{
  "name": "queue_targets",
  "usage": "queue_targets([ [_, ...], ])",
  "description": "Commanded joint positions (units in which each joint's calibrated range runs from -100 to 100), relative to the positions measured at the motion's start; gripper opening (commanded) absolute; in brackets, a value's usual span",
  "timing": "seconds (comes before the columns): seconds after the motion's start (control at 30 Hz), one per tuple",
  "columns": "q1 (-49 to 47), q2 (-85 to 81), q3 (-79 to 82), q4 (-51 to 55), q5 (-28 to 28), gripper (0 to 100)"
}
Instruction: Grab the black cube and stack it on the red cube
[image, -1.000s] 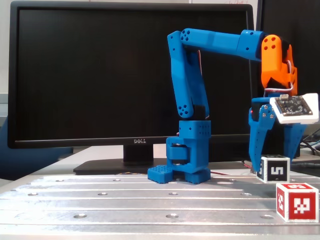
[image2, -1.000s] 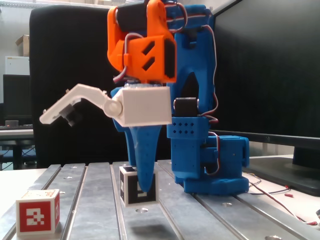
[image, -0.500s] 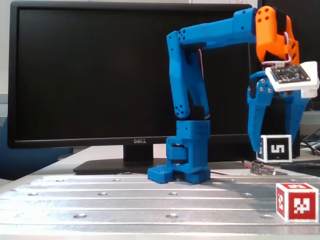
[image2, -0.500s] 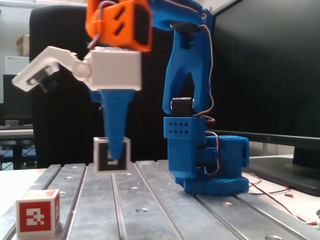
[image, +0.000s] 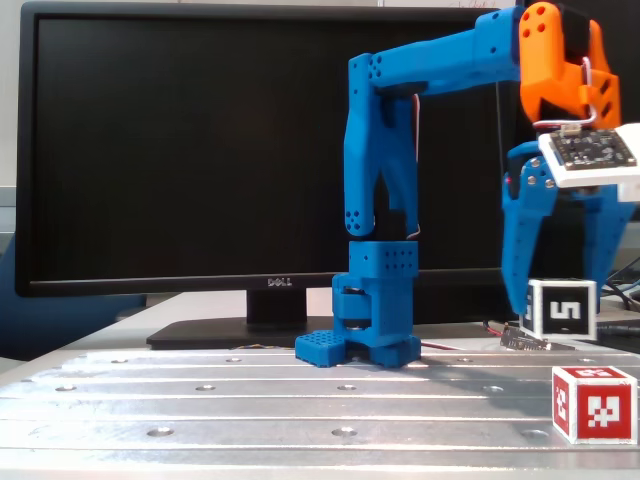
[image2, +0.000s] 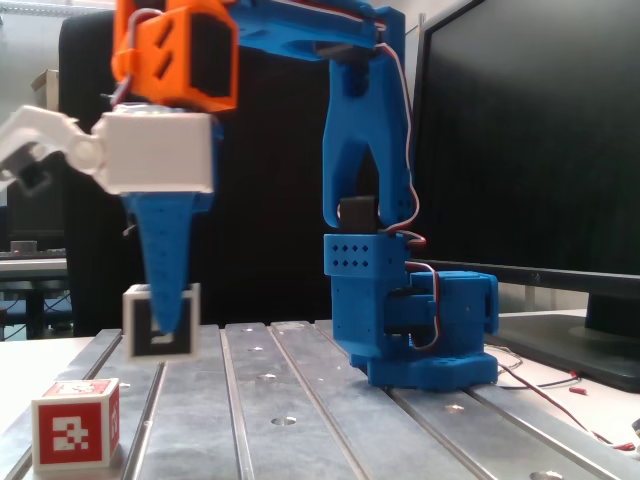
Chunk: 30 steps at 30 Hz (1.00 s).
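The black cube (image: 562, 308) hangs above the metal table at the right in a fixed view, its white label facing the camera. In the other fixed view it (image2: 145, 322) is at the left, partly behind a blue finger (image2: 165, 260). My gripper (image: 558, 298) is partly closed and points down, its two blue fingers gripping the black cube; it shows there too (image2: 166, 325). The red cube (image: 595, 402) sits nearer the camera, in front of the black cube, and at the bottom left in the other view (image2: 75, 423). The black cube is held.
The arm's blue base (image: 375, 320) is bolted mid-table, also seen in the other view (image2: 415, 320). A Dell monitor (image: 200, 150) stands behind it. The aluminium table (image: 250, 400) has grooves and bolt holes. Thin wires (image2: 540, 385) trail from the base.
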Motion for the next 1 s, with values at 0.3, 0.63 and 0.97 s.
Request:
queue_targets([
  [0.3,2.15,6.45,-11.73,0.26,0.1,19],
  [0.63,3.63,11.71,-17.79,0.26,1.31,18],
  [0.97,4.44,12.55,-18.42,0.01,2.21,18],
])
